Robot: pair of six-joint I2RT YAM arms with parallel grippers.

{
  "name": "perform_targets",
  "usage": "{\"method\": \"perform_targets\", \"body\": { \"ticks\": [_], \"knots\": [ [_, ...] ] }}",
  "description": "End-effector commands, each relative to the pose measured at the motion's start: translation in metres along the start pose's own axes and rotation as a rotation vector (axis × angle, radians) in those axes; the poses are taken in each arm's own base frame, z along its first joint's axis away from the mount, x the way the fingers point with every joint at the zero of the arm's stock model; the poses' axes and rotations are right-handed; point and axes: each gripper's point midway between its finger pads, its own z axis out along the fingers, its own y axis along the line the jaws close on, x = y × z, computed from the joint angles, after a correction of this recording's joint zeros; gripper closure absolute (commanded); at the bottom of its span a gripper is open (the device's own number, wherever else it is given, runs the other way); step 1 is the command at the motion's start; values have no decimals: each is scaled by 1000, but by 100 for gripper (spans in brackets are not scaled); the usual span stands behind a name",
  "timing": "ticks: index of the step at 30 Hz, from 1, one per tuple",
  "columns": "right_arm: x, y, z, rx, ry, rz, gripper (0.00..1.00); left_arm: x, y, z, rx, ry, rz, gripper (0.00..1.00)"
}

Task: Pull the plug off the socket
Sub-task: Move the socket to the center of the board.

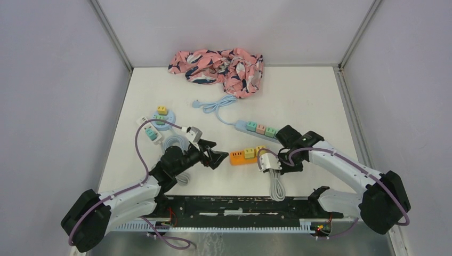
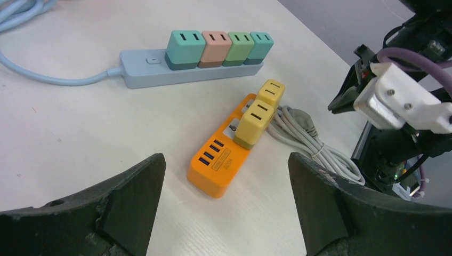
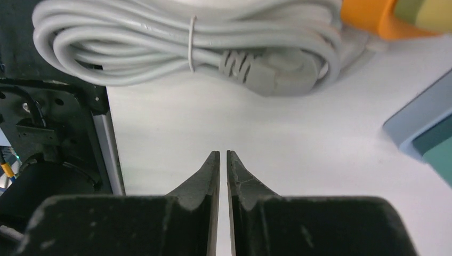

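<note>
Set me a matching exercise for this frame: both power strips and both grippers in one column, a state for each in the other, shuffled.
Column A
1. orange power strip
2. blue power strip
3. left gripper
4. right gripper

Column B
a. shut on nothing
b. carries two yellow plugs
c. open wide, empty
d. carries teal, pink and green plugs

Pairs: 1-b, 2-d, 3-c, 4-a
</note>
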Motion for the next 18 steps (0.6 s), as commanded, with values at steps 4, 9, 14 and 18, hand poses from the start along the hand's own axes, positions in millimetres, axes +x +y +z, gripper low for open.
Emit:
{"method": "perform_targets", "body": {
  "ticks": [4,9,14,18],
  "knots": [
    [-24,5,-24,-31,-182,18,79,-11,-17,10,87,-9,21,8],
    [-96,18,-33,-125,-461,-155,76,-15,-16,11,83,-18,24,8],
    [-127,34,-1,-214,-430,-318,87,-13,-17,8,80,-18,1,8],
    [-114,32,29,-206,-283,-336,91,-10,-15,5,74,-17,-5,8]
  ]
}}
